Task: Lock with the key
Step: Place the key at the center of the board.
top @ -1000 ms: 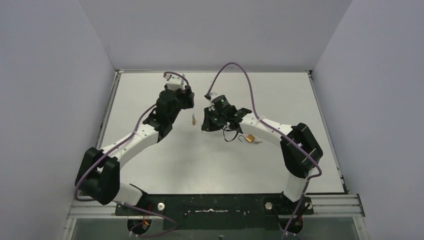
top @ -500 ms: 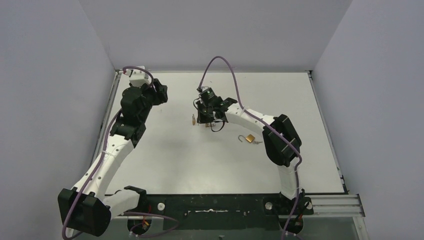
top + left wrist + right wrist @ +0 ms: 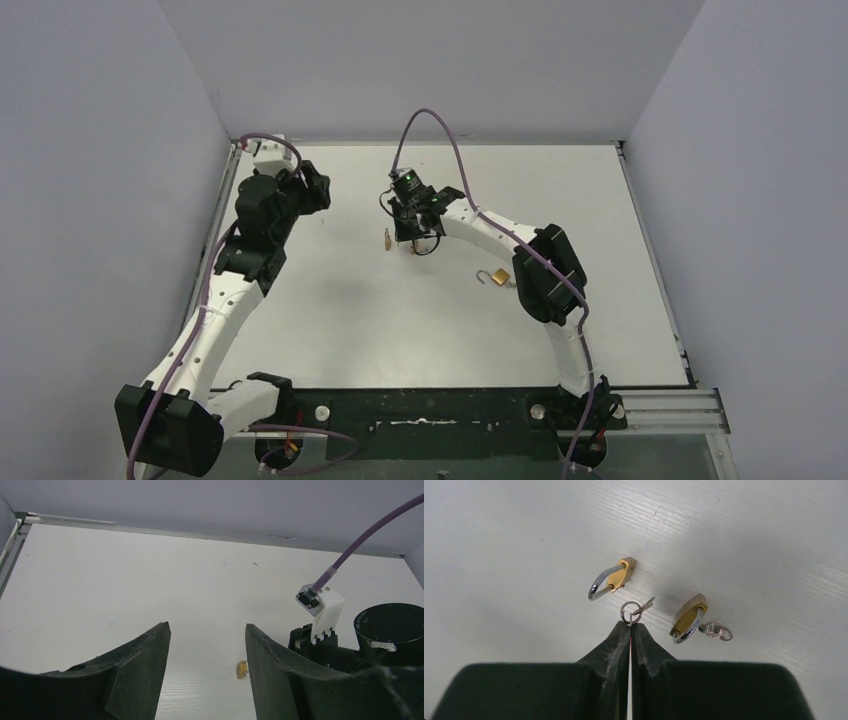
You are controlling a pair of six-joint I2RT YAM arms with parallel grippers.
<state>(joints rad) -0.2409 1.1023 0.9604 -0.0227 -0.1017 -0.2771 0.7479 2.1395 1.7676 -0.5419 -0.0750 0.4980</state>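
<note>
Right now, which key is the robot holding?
On the white table, find the right arm's fingers, pinched shut. At their tips is a silver ring with the key, between two brass padlocks. The other key lies beside one padlock, with nothing holding it.

Hidden and hard to read
From above, the key (image 3: 644,605) cannot be picked out under the right hand (image 3: 409,230), and the padlock (image 3: 387,239) just beside it is a speck, its shackle unreadable. In the left wrist view the left hand (image 3: 207,630) runs off the bottom edge, and the right arm (image 3: 390,640) off the right.
</note>
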